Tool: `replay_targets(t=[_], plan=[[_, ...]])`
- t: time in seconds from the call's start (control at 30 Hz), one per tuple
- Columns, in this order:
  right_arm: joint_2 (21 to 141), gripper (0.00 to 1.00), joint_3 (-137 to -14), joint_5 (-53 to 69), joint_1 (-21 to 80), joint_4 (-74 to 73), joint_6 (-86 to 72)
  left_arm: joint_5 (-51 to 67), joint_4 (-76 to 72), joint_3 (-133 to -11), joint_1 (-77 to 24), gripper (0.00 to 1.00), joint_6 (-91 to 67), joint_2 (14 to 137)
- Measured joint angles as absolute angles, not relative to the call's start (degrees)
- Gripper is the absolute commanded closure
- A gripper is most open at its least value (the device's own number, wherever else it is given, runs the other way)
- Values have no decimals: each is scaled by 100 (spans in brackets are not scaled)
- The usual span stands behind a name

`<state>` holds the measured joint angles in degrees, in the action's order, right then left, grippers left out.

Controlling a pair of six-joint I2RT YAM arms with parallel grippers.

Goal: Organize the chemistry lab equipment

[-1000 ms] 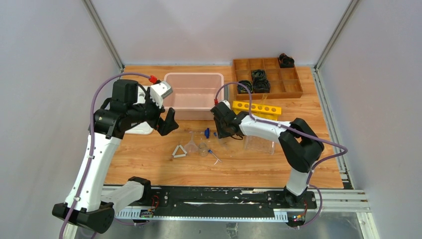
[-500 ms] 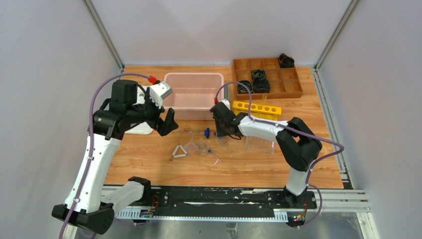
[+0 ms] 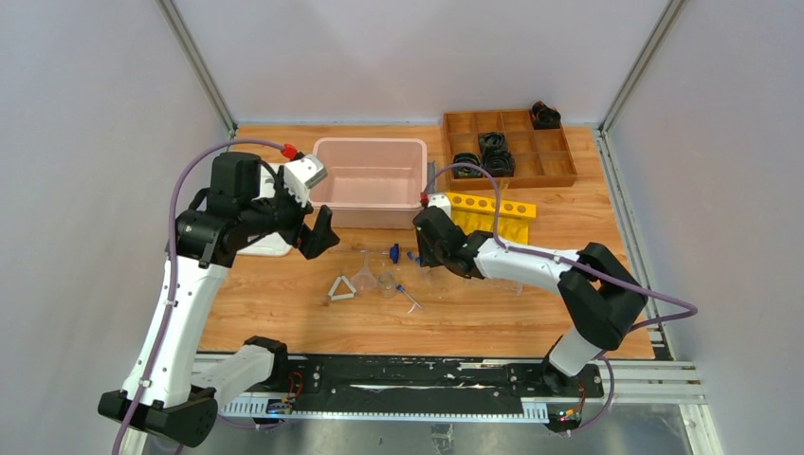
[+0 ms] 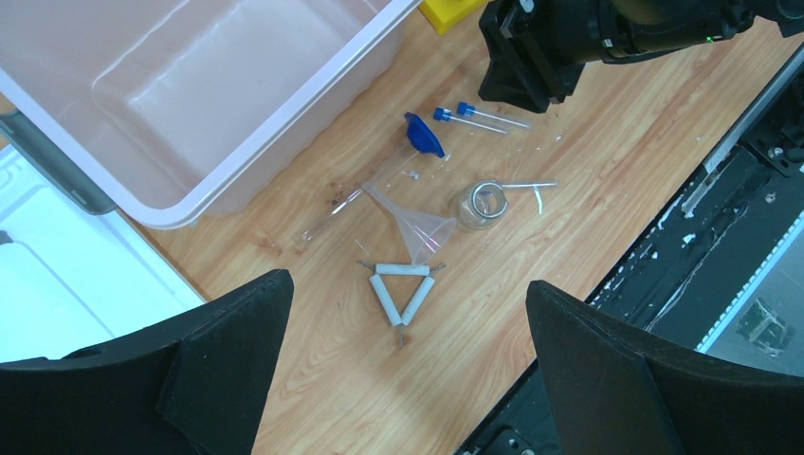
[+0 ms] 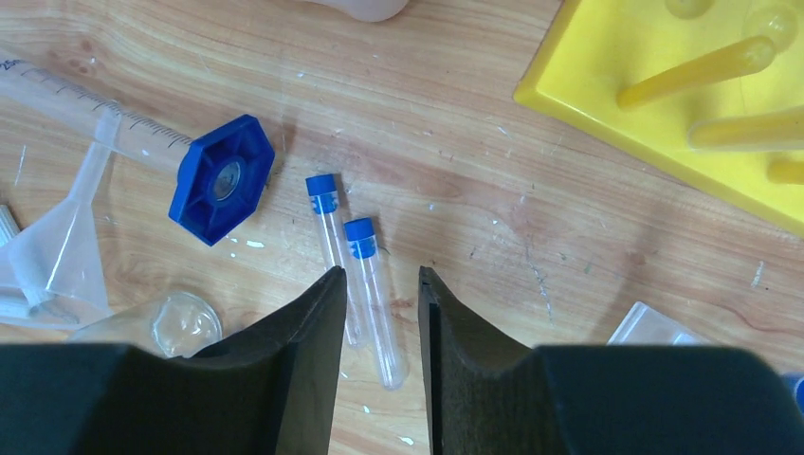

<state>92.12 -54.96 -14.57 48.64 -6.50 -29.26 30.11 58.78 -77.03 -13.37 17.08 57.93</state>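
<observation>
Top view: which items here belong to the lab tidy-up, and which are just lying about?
Job: blue-capped tubes, clear funnel, small jar, white triangle.
Lying about: black coiled bundles, wooden divided tray.

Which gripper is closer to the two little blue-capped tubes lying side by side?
Right. The right gripper hangs directly over the blue-capped tubes, fingers apart; the left gripper sits well off, beside the pink bin.

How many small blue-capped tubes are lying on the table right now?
2. One tube and its neighbour lie side by side on the table at the right hand's fingertips. A thin piece near the jar may be a third.
</observation>
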Motion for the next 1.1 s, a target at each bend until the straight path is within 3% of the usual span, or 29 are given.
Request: replay_targets(t=[0.57,0.93,1.0,1.1], plan=[[9817,73,-5424,-1802,5144,-438,-3046,2919,5889,-7706,-1337,0,1712,5756],[9854,70,-5430,-2110,5164,-576,-3365,2919,5909,-7706,-1337,0,1715,5756],[9852,74,-5428,-2132,5170,-591,-3454,2919,5935,-7706,-1337,0,1715,5756],[9808,91,-5380,-2150,5172,-600,-3575,2926,5977,-7706,-1337,0,1710,5756]])
